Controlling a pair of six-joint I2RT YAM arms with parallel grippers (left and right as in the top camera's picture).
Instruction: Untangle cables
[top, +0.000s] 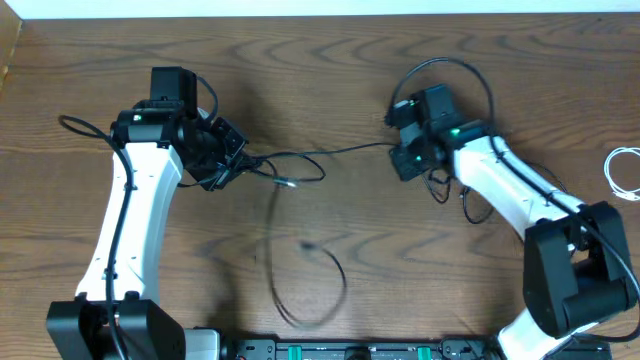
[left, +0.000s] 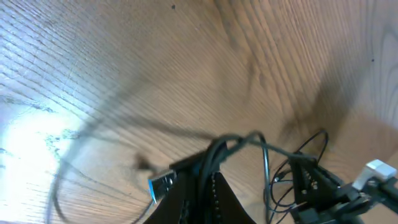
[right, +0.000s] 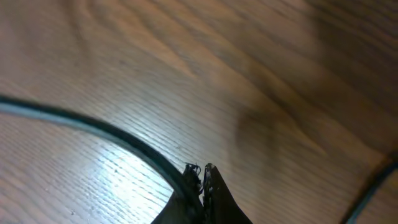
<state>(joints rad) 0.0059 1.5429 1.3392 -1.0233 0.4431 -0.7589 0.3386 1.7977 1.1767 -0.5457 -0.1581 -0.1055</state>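
as pincer (left: 208, 167) clamps cable (left: 264, 143), left arm (top: 135, 220) is outstretched.

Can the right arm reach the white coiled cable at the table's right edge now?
Probably not yet. The right claw is shut on the thin black cable and points away from the white coiled cable. It would have to let go and turn round first.

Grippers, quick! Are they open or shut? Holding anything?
Left gripper: shut on the black cable.
Right gripper: shut on the black cable too.
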